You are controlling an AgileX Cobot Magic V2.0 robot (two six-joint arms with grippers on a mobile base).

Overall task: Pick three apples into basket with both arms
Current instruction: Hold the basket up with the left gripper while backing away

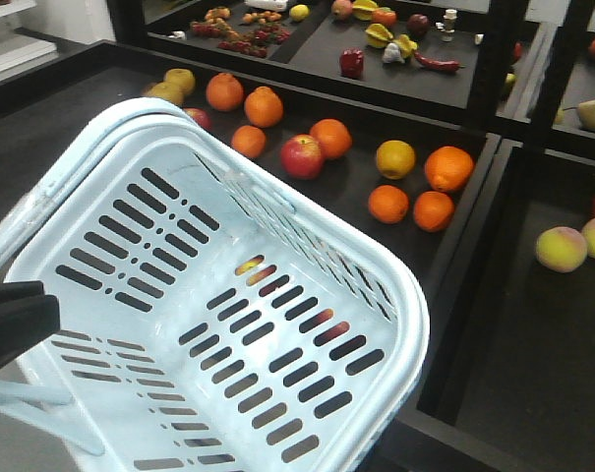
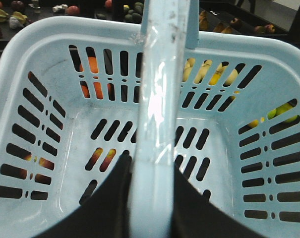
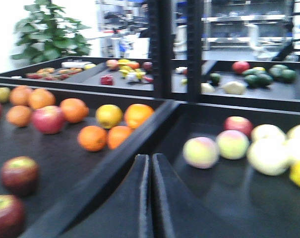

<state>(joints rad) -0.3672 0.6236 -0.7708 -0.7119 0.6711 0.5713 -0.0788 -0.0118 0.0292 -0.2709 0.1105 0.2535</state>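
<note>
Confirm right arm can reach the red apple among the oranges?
Probably yes. The right claw is empty but shut, near the black divider; nothing covers the red apple. An orange crowds its side, so open and come from above.

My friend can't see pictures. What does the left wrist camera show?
An empty pale blue basket fills the view, its handle running up the middle, held by the black left hand. Orange and red fruit shows through its slots.
</note>
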